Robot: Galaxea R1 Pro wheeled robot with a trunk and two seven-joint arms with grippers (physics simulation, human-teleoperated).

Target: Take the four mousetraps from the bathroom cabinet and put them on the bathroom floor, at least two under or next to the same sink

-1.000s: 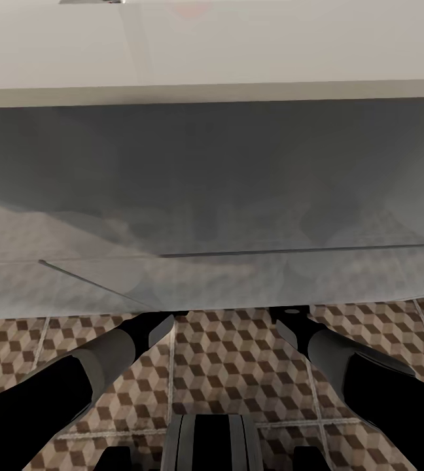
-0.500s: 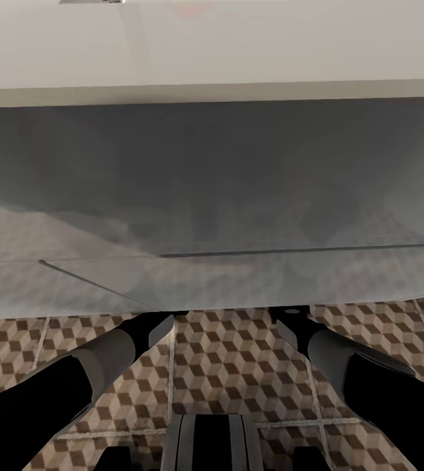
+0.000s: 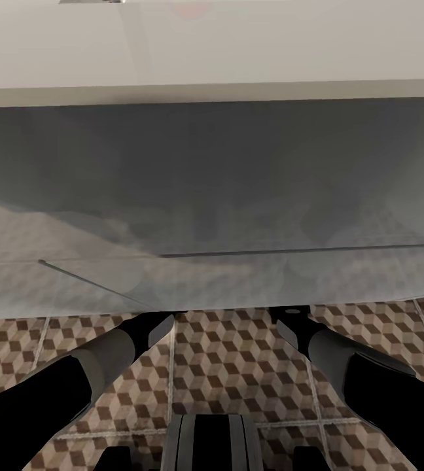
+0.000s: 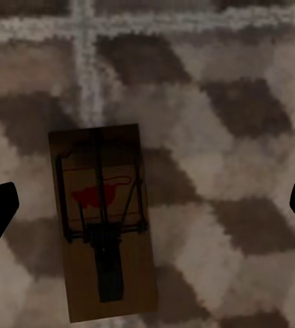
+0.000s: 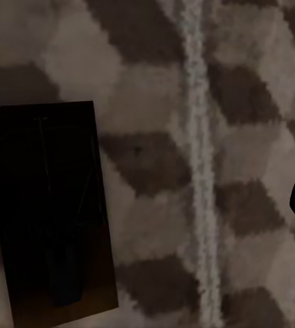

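Note:
One mousetrap (image 4: 103, 222), a brown slab with wire parts and a red mark, lies flat on the cube-patterned bathroom floor (image 4: 216, 137) in the left wrist view. My left gripper (image 4: 149, 212) hangs open above it, fingertips wide apart and touching nothing. A second mousetrap (image 5: 52, 205), in dark shadow, also lies flat on the tiles. Over it my right gripper (image 5: 144, 219) is open and holds nothing. In the head view both forearms reach forward under the white bathroom sink unit (image 3: 212, 46), which hides the hands.
The sink unit's shaded front (image 3: 212, 170) spans the whole width just ahead of me. Patterned floor tiles (image 3: 238, 366) show between my arms, and my own base (image 3: 212, 445) sits at the lower edge. A pale grout line (image 5: 195, 137) runs beside the right trap.

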